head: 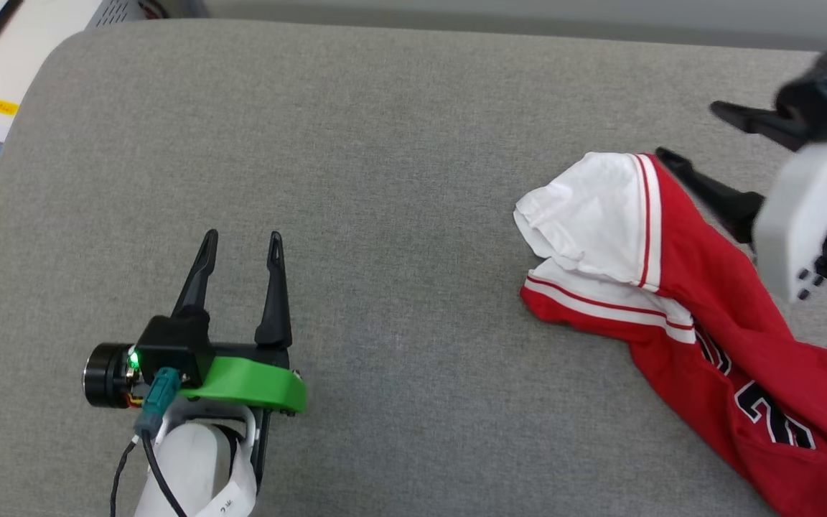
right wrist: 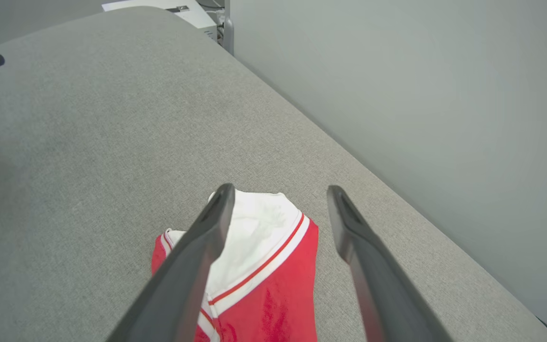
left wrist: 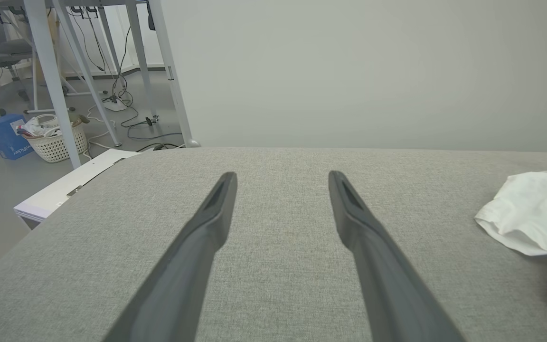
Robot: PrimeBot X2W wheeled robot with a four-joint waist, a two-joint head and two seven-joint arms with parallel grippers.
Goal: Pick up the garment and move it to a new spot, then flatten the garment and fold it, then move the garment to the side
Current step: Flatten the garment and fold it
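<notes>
Head view: the garment (head: 708,301) lies bunched at the right of the grey cushion (head: 385,143), so a pinch could catch one layer and drag it crooked; my right gripper (head: 688,131) hangs over it, jaws wide and empty, my left gripper (head: 243,237) low at near left, spread too. Left wrist view: bare cushion ahead, white sleeve (left wrist: 530,213) at right. Right wrist view: fingers (right wrist: 197,256) straddle that sleeve from above.
</notes>
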